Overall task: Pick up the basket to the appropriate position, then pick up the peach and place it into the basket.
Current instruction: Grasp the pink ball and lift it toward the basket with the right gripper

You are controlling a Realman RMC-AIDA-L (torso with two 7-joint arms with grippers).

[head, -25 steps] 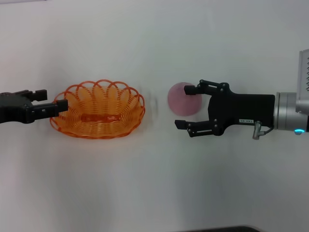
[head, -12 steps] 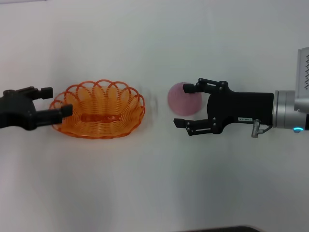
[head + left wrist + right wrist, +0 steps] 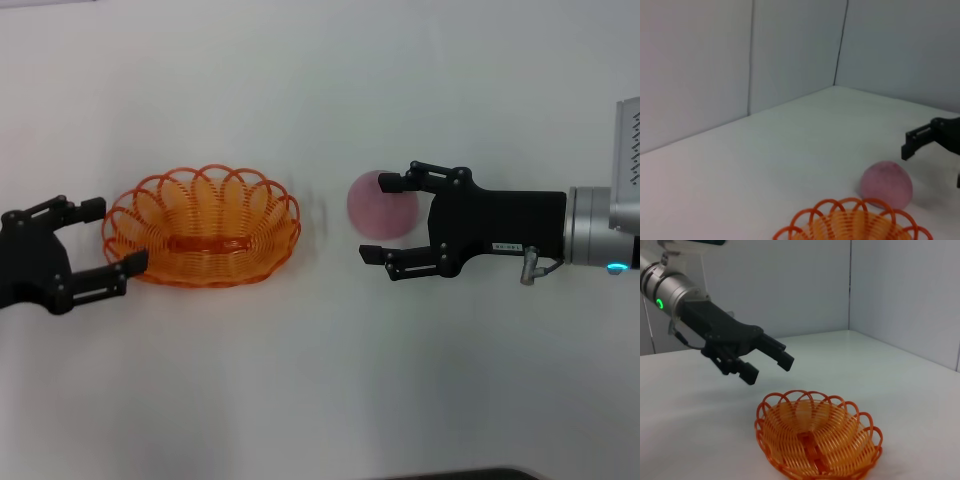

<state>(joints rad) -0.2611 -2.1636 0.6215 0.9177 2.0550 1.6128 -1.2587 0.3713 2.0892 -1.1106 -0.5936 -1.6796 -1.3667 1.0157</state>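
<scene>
Left hand has let go of the basket.
Your left hand (image 3: 98, 238) now hangs open beside the orange basket (image 3: 202, 240); the open right hand (image 3: 385, 220) hovers by the peach (image 3: 378, 205), not yet lined up to close.

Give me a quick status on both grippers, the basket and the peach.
Left gripper open, just off the basket, not touching. Right gripper open, one finger over the peach, the other off to its side, not closed. Basket empty, on the table. Nothing in the way.

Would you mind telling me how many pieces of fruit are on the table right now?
1. The peach sits on the white table, to the right of the basket and just ahead of the open right gripper. The basket holds none, and nothing seems hidden.
</scene>
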